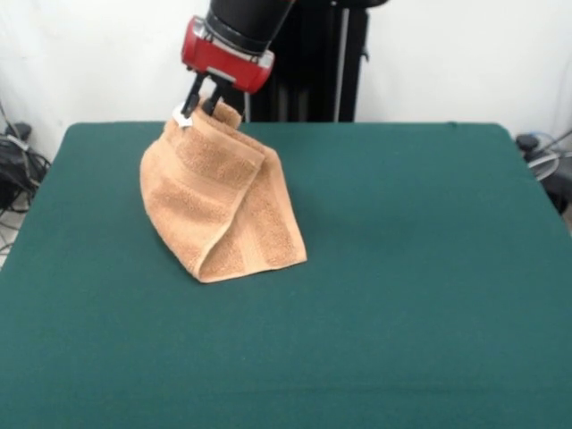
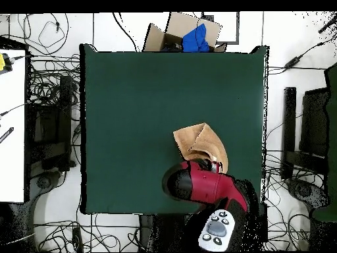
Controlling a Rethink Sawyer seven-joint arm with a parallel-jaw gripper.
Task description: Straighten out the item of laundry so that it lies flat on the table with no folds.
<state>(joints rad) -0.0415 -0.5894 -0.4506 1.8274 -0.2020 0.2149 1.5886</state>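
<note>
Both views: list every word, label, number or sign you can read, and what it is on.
None can be read.
White tag on the towel, beside the gripper: too small to show any print.
Buttons on the arm's grey panel: no legible marks.

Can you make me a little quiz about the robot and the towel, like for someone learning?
1. True or false: the towel lies flat on the table.
2. What does the tool hold? A) the towel's top corner B) a cardboard box C) nothing
3. Fill in: the towel's lowest edge rests on the ____.

Key:
1. False. It hangs lifted, in folds.
2. A. The tool is shut on the top corner, near the white tag.
3. Table.
</note>
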